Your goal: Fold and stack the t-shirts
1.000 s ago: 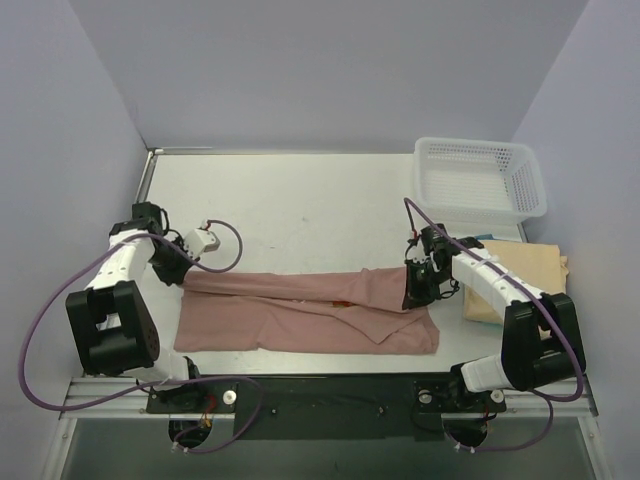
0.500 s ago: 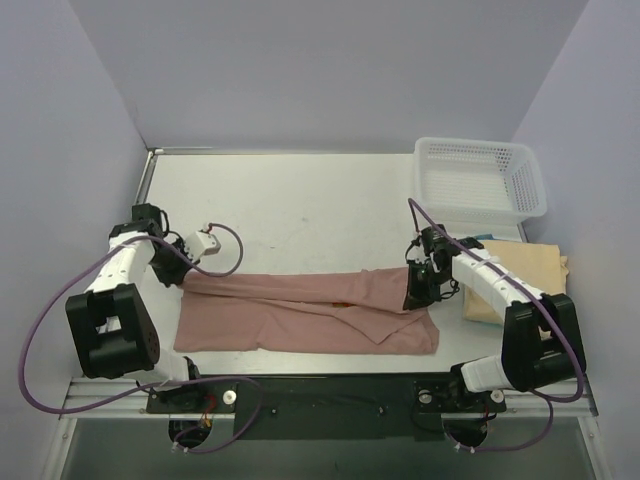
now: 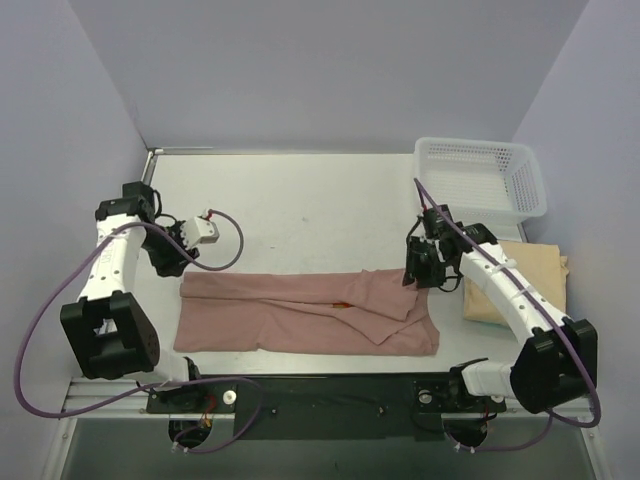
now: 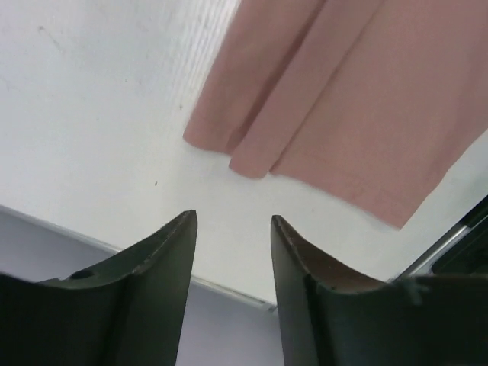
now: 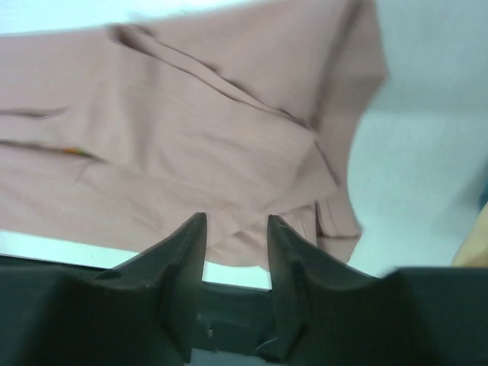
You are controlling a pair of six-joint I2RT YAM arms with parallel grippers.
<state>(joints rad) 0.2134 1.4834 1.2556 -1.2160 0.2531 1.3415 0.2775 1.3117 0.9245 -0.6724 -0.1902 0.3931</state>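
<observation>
Left tool (image 3: 168,262): released. In its wrist view both fingers (image 4: 164,259) stand spread, and only bare desk (image 4: 99,114) shows through the gap. It sits off the left end of the pink-brown t-shirt (image 3: 300,315), with a strip of desk between the tips and the cloth. The nearest shirt corner (image 4: 248,156) lies just ahead of the tips and slightly to one side, with stacked folded edges showing there. I can't tell how high the tool is above the desk.

Right tool (image 3: 420,270): also released. In its wrist view the fingers (image 5: 187,252) are apart and nothing is pinched. Pink cloth (image 5: 191,137) fills the view ahead of the gap and through it. The tool is over the right end of that shirt, where a folded flap lies creased on top of the lower layer. A small orange spot on the cloth (image 5: 72,152) sits ahead and to the tool's left.

The pink-brown shirt is a long flat strip on the desk, running from one tool to the other.

The pale tan-yellow t-shirt (image 3: 530,265) is folded on the desk on the outer side of the right tool, partly under that arm's forearm. It is just beside the pink one with a strip of desk between them. In the right wrist view only a sliver of it (image 5: 480,244) shows at the frame edge.

A white mesh basket (image 3: 525,195) stands beyond the right tool, just past the tan shirt. I can't tell whether they touch.
</observation>
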